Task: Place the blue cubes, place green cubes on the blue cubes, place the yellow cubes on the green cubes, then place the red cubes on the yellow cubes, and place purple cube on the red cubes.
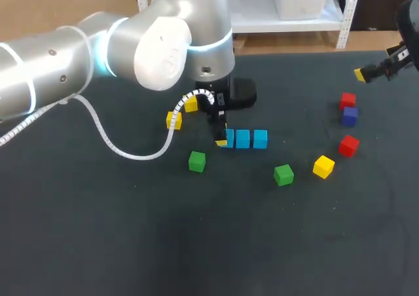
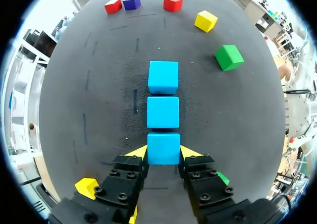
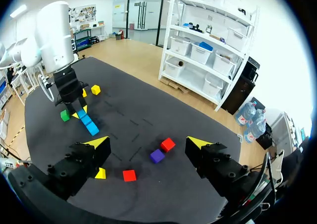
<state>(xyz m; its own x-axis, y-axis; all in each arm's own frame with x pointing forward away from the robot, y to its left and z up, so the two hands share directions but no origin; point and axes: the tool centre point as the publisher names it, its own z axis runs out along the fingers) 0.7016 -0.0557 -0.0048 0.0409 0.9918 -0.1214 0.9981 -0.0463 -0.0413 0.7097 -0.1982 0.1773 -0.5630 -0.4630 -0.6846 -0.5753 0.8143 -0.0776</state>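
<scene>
Three blue cubes lie in a row on the dark table [image 1: 196, 243]. My left gripper [image 1: 221, 136] [image 2: 163, 153] is shut on the nearest blue cube [image 2: 163, 148] [image 1: 227, 139], a yellow tip on each side of it, and the cube rests on the table. The other two blue cubes [image 2: 163, 112] [image 2: 163, 77] continue the line ahead. Green cubes [image 1: 197, 161] [image 1: 283, 174] sit in front of the row. A yellow cube [image 1: 323, 166], two red cubes [image 1: 347, 100] [image 1: 348, 145] and the purple cube [image 1: 350, 116] lie to the right. My right gripper [image 1: 366, 73] [image 3: 148, 143] hangs open and empty above the back right.
Two more yellow cubes [image 1: 173, 120] [image 1: 191, 103] lie just left of my left gripper, under its cable. The left arm's big elbow [image 1: 163, 47] hangs over the back of the table. The table's front half is bare mat.
</scene>
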